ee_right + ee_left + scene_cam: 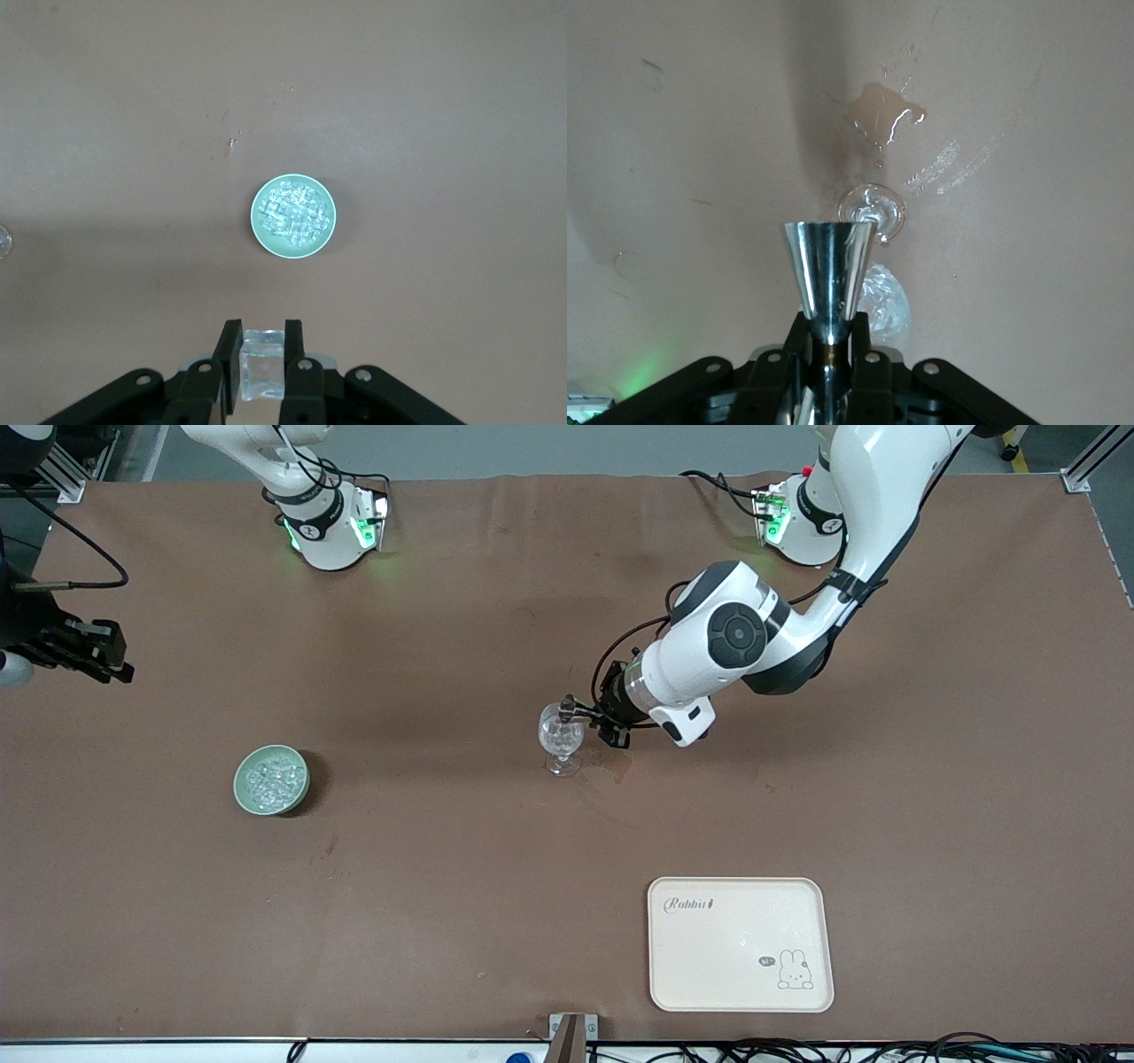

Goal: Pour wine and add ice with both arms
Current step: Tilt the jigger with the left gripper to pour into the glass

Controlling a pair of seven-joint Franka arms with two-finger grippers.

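Observation:
A clear stemmed glass [562, 740] stands mid-table with glittering contents in its cup. My left gripper [592, 714] is shut on a steel cone-shaped jigger [568, 708], held tipped at the glass's rim. In the left wrist view the jigger [828, 274] sits between the fingers [871, 341], above the glass [873, 212]. My right gripper [104, 661] hangs high over the table's right-arm end. It is shut on a clear ice cube [263, 363]. A green bowl [243, 790] of ice [273, 778] stands nearer the front camera; it also shows in the right wrist view [262, 237].
A cream tray [740, 943] with a rabbit print lies near the front edge, toward the left arm's end. A wet spill [881, 111] marks the brown mat beside the glass, also seen in the front view [611, 766].

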